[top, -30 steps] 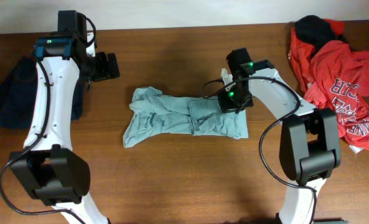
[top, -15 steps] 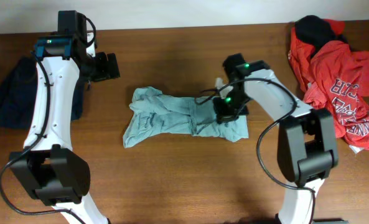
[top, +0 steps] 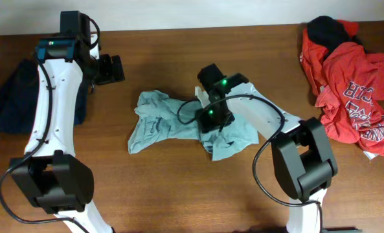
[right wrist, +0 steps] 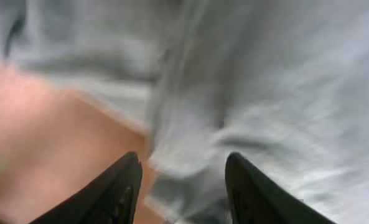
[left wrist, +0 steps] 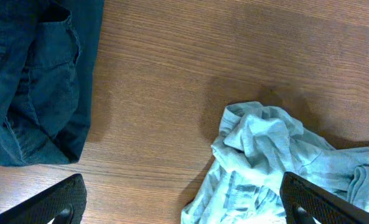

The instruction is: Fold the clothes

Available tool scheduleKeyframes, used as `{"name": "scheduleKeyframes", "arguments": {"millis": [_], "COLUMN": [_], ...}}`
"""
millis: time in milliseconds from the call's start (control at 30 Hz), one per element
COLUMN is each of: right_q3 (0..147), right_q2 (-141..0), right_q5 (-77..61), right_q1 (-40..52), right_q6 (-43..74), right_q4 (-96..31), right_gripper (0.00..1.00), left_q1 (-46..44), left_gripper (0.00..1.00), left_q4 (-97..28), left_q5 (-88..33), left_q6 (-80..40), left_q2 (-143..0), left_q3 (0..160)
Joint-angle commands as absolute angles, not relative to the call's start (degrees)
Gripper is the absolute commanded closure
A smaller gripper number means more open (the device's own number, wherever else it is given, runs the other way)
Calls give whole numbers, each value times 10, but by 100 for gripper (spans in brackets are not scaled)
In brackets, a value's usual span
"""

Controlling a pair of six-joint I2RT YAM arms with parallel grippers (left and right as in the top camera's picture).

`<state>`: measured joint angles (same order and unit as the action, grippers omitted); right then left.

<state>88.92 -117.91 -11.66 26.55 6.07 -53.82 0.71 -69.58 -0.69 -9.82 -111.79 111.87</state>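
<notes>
A crumpled light blue-green garment [top: 159,120] lies on the middle of the wooden table. My right gripper [top: 211,120] is down on its middle. In the blurred right wrist view the fingers [right wrist: 184,186] stand apart over the pale cloth [right wrist: 265,93] beside bare wood. My left gripper [top: 117,68] hovers open and empty to the upper left of the garment. In the left wrist view its fingers [left wrist: 184,208] spread wide, with the garment's left end [left wrist: 277,155] at the lower right.
A dark blue garment [top: 10,97] lies at the left edge and also shows in the left wrist view [left wrist: 28,81]. A pile of red clothes [top: 350,77] with a black piece [top: 327,29] sits at the right edge.
My right gripper has swept left from the garment's right end to its middle, leaving that end of the cloth in place. The left arm has not moved.
</notes>
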Motion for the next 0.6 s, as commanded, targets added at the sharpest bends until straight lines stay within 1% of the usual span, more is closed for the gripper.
{"name": "scheduleKeyframes", "arguments": {"millis": [0, 233, 433, 567], "right_q3": [887, 887, 887, 887], "right_q2": [-1157, -1174, -1181, -1182], "right_q5": [-40, -17, -29, -29], "right_q1": [262, 262, 263, 263], "right_q6": [67, 66, 66, 66], "right_q4": [-515, -446, -438, -425], "right_gripper": [51, 51, 51, 48], "left_q1": [5, 3, 3, 2], "left_gripper": [1, 1, 1, 1], "left_q4": [-695, -689, -688, -689], "left_q5": [-11, -11, -11, -11], "left_q6": [-93, -93, -93, -93], "left_q2": [-1117, -1117, -1117, -1117], "left_q3": [1122, 1122, 1122, 1122]}}
